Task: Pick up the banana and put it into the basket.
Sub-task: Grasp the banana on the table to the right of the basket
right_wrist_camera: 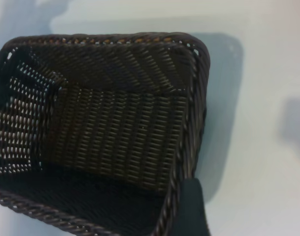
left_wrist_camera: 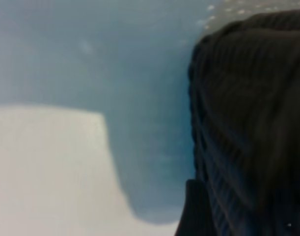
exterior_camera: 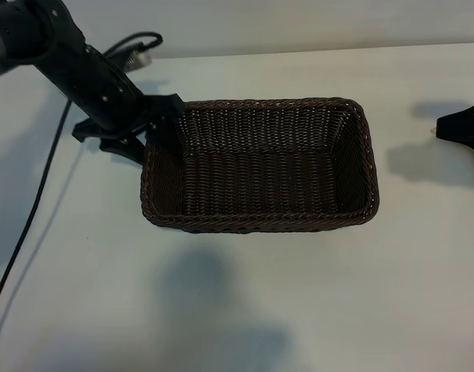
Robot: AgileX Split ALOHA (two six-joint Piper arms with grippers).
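White tabletop point(exterior_camera: 299, 302) fills the scene. At upper left, the left gripper point(exterior_camera: 136, 139) is seen against the basket point(exterior_camera: 260, 221)'s left rim; its fingers are spread. The right gripper point(exterior_camera: 461, 132), at the right edge, is held spread, empty. A bit of the banana is visible at the right edge; the basket could be snagged and dragged.

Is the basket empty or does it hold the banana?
Empty: the basket shows only bare weave inside in the exterior and right wrist views; a bit of the banana is visible outside it, at the right edge.
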